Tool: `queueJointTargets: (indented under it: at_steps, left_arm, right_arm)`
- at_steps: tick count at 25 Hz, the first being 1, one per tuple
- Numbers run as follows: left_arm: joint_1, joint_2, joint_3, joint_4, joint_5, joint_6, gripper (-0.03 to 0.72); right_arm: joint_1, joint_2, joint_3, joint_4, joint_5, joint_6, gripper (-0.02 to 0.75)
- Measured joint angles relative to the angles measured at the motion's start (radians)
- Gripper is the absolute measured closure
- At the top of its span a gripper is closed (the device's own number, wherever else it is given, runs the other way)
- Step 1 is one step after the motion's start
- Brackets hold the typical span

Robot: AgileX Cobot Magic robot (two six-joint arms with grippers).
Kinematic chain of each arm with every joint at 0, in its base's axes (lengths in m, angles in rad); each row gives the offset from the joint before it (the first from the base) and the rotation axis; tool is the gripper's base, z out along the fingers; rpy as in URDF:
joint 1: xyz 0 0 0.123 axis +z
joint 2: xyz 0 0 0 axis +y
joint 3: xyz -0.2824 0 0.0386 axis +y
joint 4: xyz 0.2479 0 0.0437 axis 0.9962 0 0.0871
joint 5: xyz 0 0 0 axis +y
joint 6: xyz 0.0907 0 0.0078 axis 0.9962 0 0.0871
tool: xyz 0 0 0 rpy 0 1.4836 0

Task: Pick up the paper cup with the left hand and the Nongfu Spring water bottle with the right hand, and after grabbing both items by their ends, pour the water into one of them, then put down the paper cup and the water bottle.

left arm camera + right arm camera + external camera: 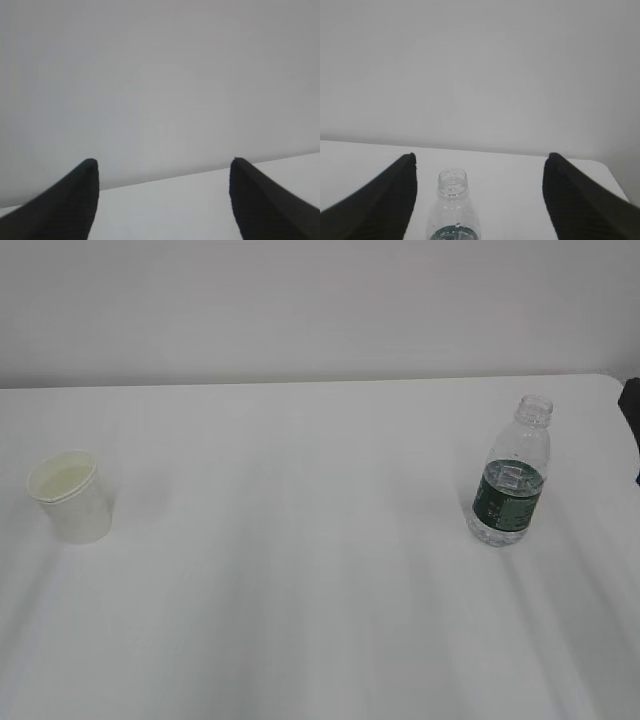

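Wide-spread right pincer (479, 160), capless bottle (453, 210) between, untouched

I had the left claw (162, 167) spread wide, gripping nothing; my right claw (479, 162) was spread wide too, also gripping nothing.

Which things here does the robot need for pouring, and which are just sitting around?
Needed:
paper cup
Nongfu Spring water bottle
left gripper, open
right gripper, open, bottle ahead of it

Just there:
white table
wall
No other loose things in view.
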Motion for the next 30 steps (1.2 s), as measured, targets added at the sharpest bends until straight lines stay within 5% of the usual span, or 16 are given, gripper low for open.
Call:
queueJointTargets:
  at_steps: [13, 30]
  left_arm:
    - [0.0, -0.232, -0.106, 0.075, 0.356, 0.0, 0.101]
    - [0.0, -0.478, -0.184, 0.087, 0.769, 0.0, 0.109]
  right_arm:
    - [0.0, -0.257, -0.063, 0.06, 0.333, -0.177, 0.145]
    - [0.0, -0.57, -0.063, 0.38, 0.584, -0.548, 0.145]
